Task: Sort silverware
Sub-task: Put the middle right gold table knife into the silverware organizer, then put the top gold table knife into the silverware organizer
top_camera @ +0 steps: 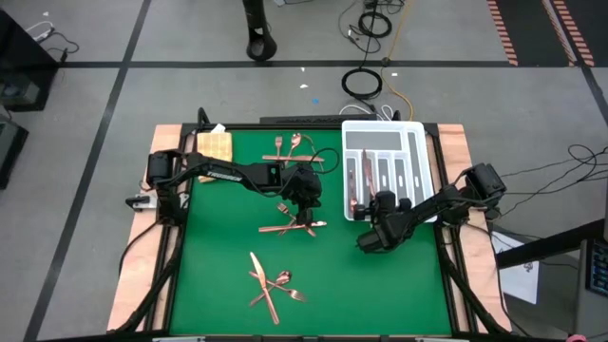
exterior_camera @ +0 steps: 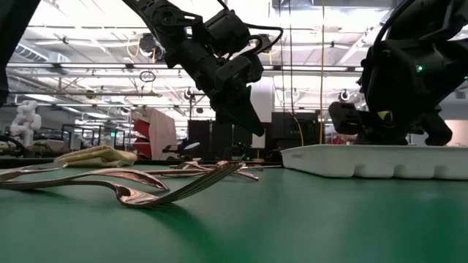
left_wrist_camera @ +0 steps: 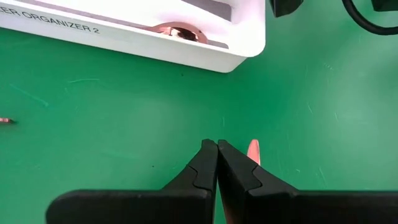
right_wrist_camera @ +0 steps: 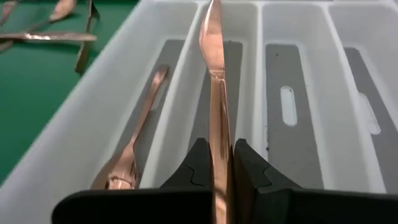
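A white divided tray (top_camera: 425, 157) sits at the table's right. My right gripper (top_camera: 378, 204) hovers at its near end, shut on a copper knife (right_wrist_camera: 214, 74) that points out over the second compartment. A copper spoon (right_wrist_camera: 134, 146) lies in the first compartment. My left gripper (top_camera: 306, 198) is shut and points down above a middle cluster of forks and a knife (top_camera: 290, 220) lying flat on the green mat. In the left wrist view a copper tip (left_wrist_camera: 253, 152) shows beside the left gripper (left_wrist_camera: 216, 144); I cannot tell whether they touch. My right gripper (right_wrist_camera: 222, 149) pinches the knife by its handle (right_wrist_camera: 219, 134) between the two fingers. The knife runs forward along the fingers, blade end away from the wrist, over the tray's second compartment. Whether the blade tip rests on the tray I cannot tell.
More copper silverware lies near the mat's far edge (top_camera: 296, 144) and in a crossed pile near the near edge (top_camera: 271, 280). A tan woven cloth (top_camera: 214, 144) sits at the far left corner. Bare green mat lies between the clusters and the tray.
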Action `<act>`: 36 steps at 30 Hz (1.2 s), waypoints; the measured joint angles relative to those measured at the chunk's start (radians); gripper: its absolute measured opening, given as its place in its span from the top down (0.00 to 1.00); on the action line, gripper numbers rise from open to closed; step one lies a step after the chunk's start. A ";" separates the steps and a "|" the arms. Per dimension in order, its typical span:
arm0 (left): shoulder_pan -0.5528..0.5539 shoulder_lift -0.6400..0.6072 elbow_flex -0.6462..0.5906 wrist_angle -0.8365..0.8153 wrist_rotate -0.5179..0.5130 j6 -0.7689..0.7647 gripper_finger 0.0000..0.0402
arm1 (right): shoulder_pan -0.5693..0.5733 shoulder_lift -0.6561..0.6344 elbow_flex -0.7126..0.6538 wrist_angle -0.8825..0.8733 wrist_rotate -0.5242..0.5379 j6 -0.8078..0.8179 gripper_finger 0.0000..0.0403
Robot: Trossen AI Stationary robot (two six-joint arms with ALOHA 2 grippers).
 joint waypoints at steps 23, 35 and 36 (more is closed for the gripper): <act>0.000 0.000 0.000 0.055 -0.001 -0.003 0.96 | 0.052 0.001 0.000 0.006 -0.030 -0.073 0.81; 0.019 -0.134 0.000 0.044 -0.029 0.013 0.96 | 0.050 -0.068 0.081 -0.095 0.188 -0.147 0.59; 0.032 -0.164 0.000 0.035 -0.059 0.030 0.96 | 0.046 -0.086 0.095 -0.114 0.194 -0.177 0.59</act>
